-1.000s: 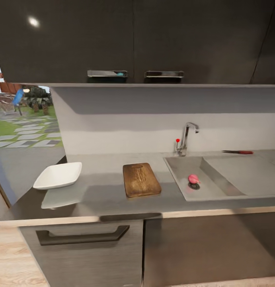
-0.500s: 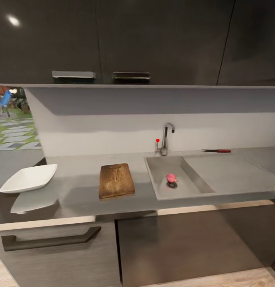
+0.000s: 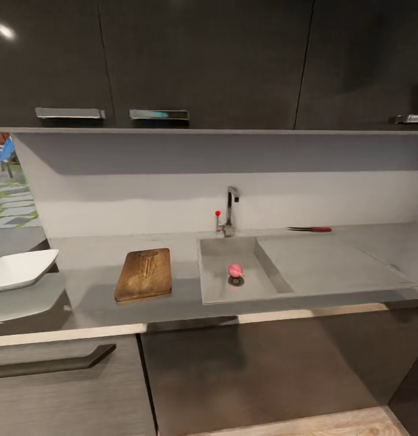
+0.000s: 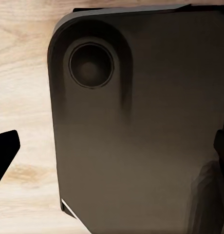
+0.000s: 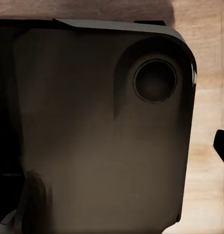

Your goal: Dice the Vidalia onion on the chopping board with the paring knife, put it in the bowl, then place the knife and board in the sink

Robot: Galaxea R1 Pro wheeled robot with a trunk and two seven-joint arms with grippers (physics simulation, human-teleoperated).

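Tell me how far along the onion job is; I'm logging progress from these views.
Nothing looks done yet. The Vidalia onion sits whole in the sink by the drain, the chopping board lies bare on the countertop, the paring knife rests behind the drainboard, and the bowl is empty. Nothing is in hand; every step remains.

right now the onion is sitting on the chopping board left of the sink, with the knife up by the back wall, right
Not quite. The onion is not on the chopping board; it lies in the sink basin, beside the drain. The head view shows this. The board is bare, left of the sink, and the knife does lie by the back wall.
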